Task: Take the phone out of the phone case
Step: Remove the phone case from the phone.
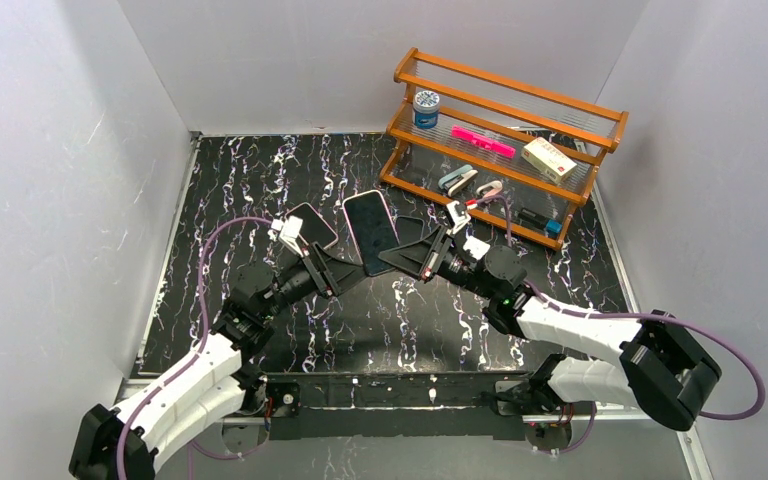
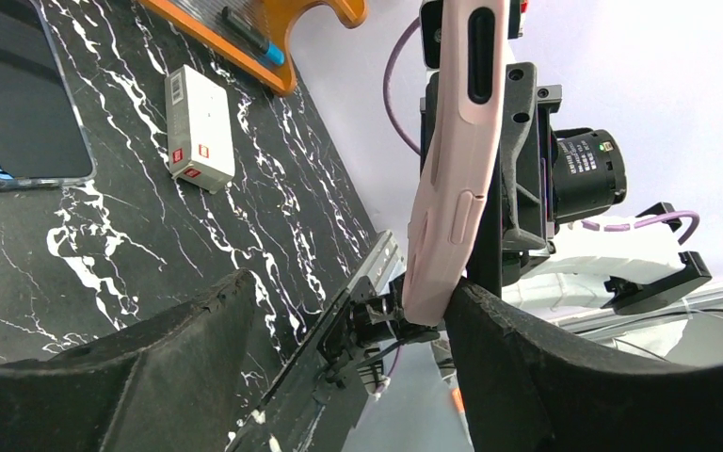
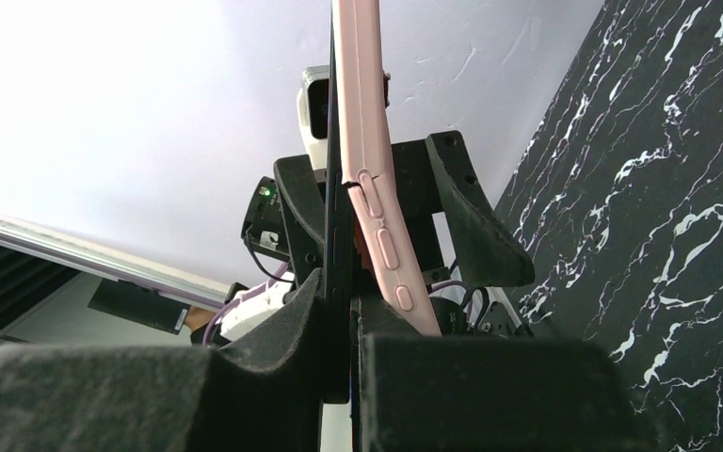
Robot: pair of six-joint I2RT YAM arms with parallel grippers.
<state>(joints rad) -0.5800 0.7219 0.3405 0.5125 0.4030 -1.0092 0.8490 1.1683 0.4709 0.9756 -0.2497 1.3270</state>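
Note:
The phone (image 1: pixel 370 230), a dark slab with a black screen, is held tilted above the table between both arms. My right gripper (image 3: pixel 344 311) is shut on the phone's thin dark edge (image 3: pixel 337 235). The pink phone case (image 3: pixel 377 207) splays away from that edge on the right side. In the left wrist view the pink case (image 2: pixel 452 188) stands on edge and touches one finger (image 2: pixel 527 358) of my left gripper (image 2: pixel 353 287). That gripper is open, its other finger (image 2: pixel 151 358) standing far from the case. In the top view the left gripper (image 1: pixel 345 272) and the right gripper (image 1: pixel 400 255) are on either side of the phone.
A second phone in a clear case (image 1: pixel 312 225) lies flat on the black marbled table (image 1: pixel 260 180), left of the held one. A white box (image 2: pixel 200 127) lies near the orange wooden shelf (image 1: pixel 505 140) at the back right, which carries a jar (image 1: pixel 426 108), a pink marker (image 1: pixel 482 141) and staplers.

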